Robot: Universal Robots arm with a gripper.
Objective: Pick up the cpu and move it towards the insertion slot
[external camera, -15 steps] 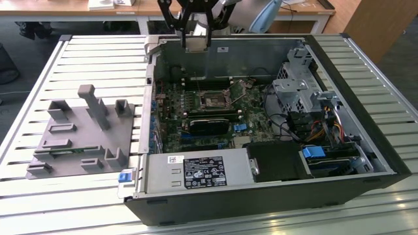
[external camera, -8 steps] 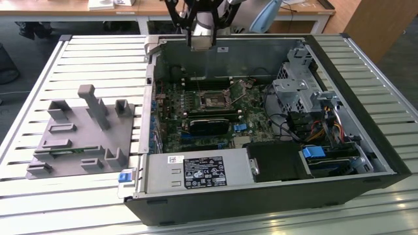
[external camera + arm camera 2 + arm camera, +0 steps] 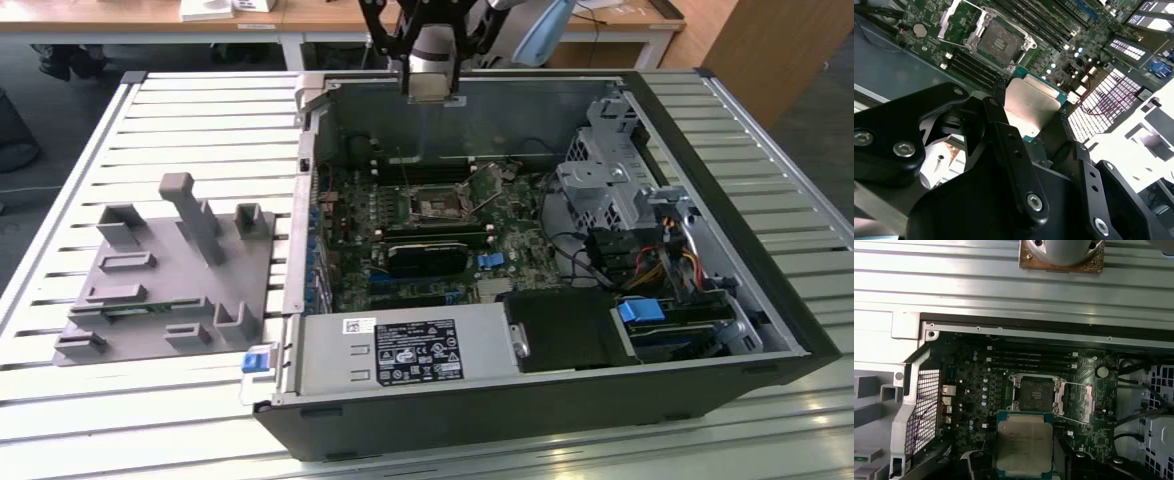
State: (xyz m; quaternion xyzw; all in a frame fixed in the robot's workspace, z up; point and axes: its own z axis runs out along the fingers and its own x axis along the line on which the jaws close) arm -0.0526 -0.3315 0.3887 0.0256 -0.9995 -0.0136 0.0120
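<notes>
- The cpu is clamped between the black fingers of the tool, which is closed on two opposite edges of the chip; its silvery top is seen in both wrist views.
- The insertion slot is used as the landmark: in the first wrist view the cpu is seen raised and just beside the slot, not yet over it.
- The slot's metal frame is seen swung open beside the dark socket, so the opening is judged free.
- In the exterior view the tool hangs above the open computer case, well apart from the slot.
- The chip should be kept level, its edges squared to the slot, and the approach kept slow and clear of the open frame.
</notes>
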